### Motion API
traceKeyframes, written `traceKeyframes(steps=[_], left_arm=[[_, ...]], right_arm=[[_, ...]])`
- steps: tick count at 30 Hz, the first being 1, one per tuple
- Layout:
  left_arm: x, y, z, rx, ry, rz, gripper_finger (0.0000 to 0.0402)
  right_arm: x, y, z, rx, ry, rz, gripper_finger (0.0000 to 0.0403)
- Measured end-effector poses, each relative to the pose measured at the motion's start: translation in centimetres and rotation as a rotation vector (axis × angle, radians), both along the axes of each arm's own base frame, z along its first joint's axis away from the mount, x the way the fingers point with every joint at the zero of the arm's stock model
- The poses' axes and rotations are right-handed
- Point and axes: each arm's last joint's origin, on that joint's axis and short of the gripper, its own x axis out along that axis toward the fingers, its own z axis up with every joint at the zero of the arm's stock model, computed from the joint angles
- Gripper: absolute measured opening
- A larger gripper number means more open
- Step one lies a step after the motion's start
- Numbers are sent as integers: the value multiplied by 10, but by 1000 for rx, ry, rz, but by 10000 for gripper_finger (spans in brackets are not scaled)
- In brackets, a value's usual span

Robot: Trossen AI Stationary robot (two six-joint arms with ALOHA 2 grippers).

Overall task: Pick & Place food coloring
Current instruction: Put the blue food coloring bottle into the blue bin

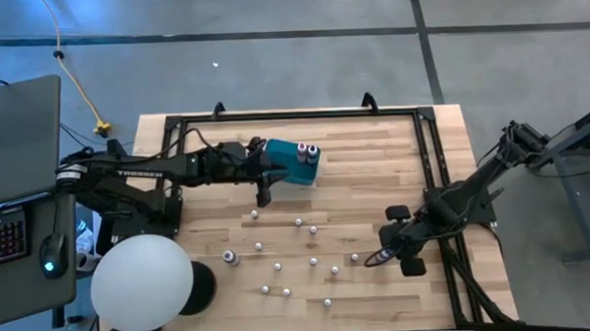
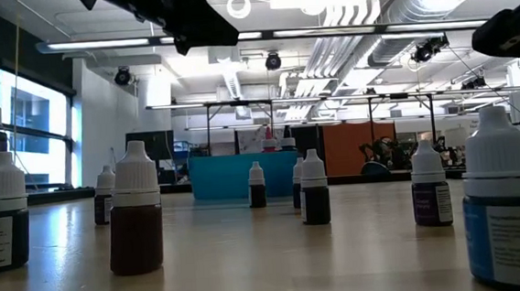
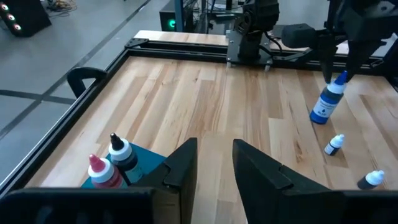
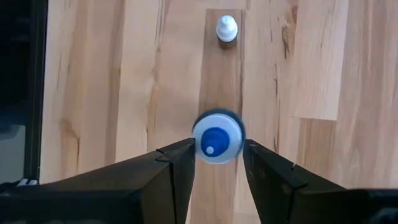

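Note:
Several tiny white-capped food coloring bottles (image 1: 298, 222) stand scattered on the wooden table, on their bases; the low view shows them upright (image 2: 134, 209). A teal box (image 1: 293, 163) lies at the far middle with two bottles (image 3: 118, 154) standing in it. My right gripper (image 1: 377, 256) is at the table's right near side, shut on a blue bottle (image 3: 324, 104). My left gripper (image 3: 214, 163) hovers open and empty beside the teal box, on its near side. My right gripper pinches the blue bottle between its two fingers at the white cap end (image 4: 217, 137), coming from above and pointing down. One finger (image 4: 181, 158) lies on each side of the cap. The bottle is upright below the fingers; whether its base (image 3: 318, 119) touches the table, I cannot tell.
A black frame rail (image 1: 429, 150) borders the table. A white globe lamp (image 1: 140, 277) sits at the near left corner. A laptop and keyboard (image 1: 10, 148) stand off the left edge. Bare wood lies between the teal box and the far rail.

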Motion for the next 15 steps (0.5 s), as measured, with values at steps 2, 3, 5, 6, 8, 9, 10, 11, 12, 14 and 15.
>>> traceKeyframes(steps=[2, 3, 5, 6, 8, 9, 10, 11, 12, 14, 15], left_arm=[[0, 0, 0, 0, 0, 0, 101], [0, 0, 0, 0, -1, 0, 101], [0, 0, 0, 0, -3, 1, 101], [0, 0, 0, 2, -3, 4, 101], [0, 0, 1, 5, -3, 15, 101], [0, 0, 1, 5, -3, 15, 101], [0, 0, 1, 6, -3, 15, 101], [0, 0, 1, 5, -3, 15, 101], [0, 0, 1, 6, -3, 15, 101], [0, 0, 0, 6, -3, 15, 101], [0, 0, 0, 5, -2, 15, 101]], right_arm=[[0, 0, 0, -2, 0, 0, 129], [0, 0, 0, -3, -5, -2, 129], [1, 0, 0, -15, -18, -9, 129], [1, -1, 0, -23, -22, -13, 128], [1, -1, 0, -35, -31, -20, 124], [1, -1, 0, -41, -35, -22, 120], [1, -1, 0, -46, -39, -25, 115], [1, -2, 0, -50, -42, -27, 108], [2, -2, 1, -56, -46, -23, 101], [2, -2, 1, -65, -53, -17, 84], [2, -2, 1, -69, -56, -11, 75]])
